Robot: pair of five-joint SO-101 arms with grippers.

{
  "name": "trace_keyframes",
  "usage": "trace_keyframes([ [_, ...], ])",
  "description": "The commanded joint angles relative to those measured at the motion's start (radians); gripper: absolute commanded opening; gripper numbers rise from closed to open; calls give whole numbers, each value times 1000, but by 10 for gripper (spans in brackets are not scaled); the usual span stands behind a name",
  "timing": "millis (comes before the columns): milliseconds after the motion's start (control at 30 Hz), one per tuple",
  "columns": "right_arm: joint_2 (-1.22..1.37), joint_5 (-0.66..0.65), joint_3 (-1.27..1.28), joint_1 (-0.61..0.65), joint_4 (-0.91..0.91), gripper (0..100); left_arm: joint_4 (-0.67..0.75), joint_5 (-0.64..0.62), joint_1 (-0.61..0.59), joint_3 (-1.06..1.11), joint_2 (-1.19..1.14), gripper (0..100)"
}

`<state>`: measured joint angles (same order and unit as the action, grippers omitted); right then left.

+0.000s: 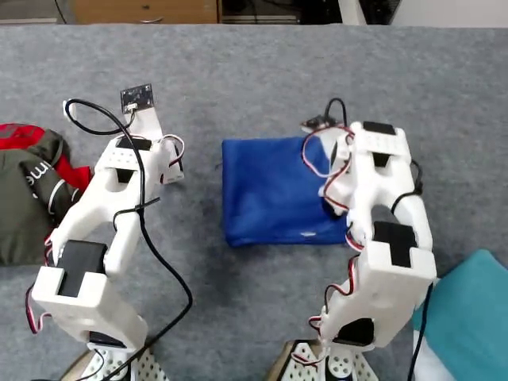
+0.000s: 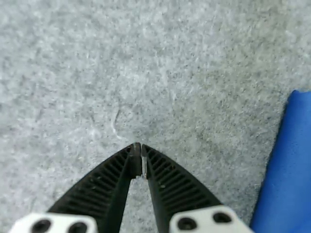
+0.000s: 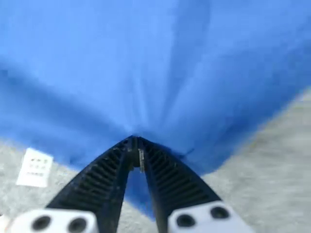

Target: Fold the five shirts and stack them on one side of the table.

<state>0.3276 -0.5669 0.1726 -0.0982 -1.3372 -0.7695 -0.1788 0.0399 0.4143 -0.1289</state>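
Four shirts can be counted on the grey counter. A blue shirt lies folded into a rough square at the centre, and a teal shirt sits at the near right corner. A red shirt and a dark olive shirt are heaped together at the left edge, and that heap may hide a fifth.

There are two arms. The left gripper is closed on nothing over bare counter beside the blue shirt. The right gripper is pinched shut on blue cloth, with creases fanning out from its tips, near a white label.

The cloth looks light, limp and prone to bunching. It is probably best held at corners or along a folded edge.
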Motion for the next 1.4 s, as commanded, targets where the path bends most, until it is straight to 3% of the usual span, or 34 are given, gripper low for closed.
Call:
trace_keyframes([
  [0, -67, -11, -157, -15, -40, 5, 14, 2, 23, -12, 58, 19],
  [233, -71, -8, -458, -48, -310, 5, -118, -92, 198, -224, 48, 19],
  [400, -93, -8, -440, -96, -414, 5, -124, -121, 273, -377, 7, 19],
  [667, -243, 37, 120, -88, -14, 5, -129, -161, 308, -631, -283, 19],
  [833, -140, 55, 243, -99, 187, 5, -178, -158, 304, -773, -487, 19],
  [1067, 4, 60, 59, -176, 66, 5, -362, -160, 249, -1060, -645, 19],
  [1367, -260, 63, 2, -156, -140, 5, -557, -155, 241, -1283, -670, 19],
])
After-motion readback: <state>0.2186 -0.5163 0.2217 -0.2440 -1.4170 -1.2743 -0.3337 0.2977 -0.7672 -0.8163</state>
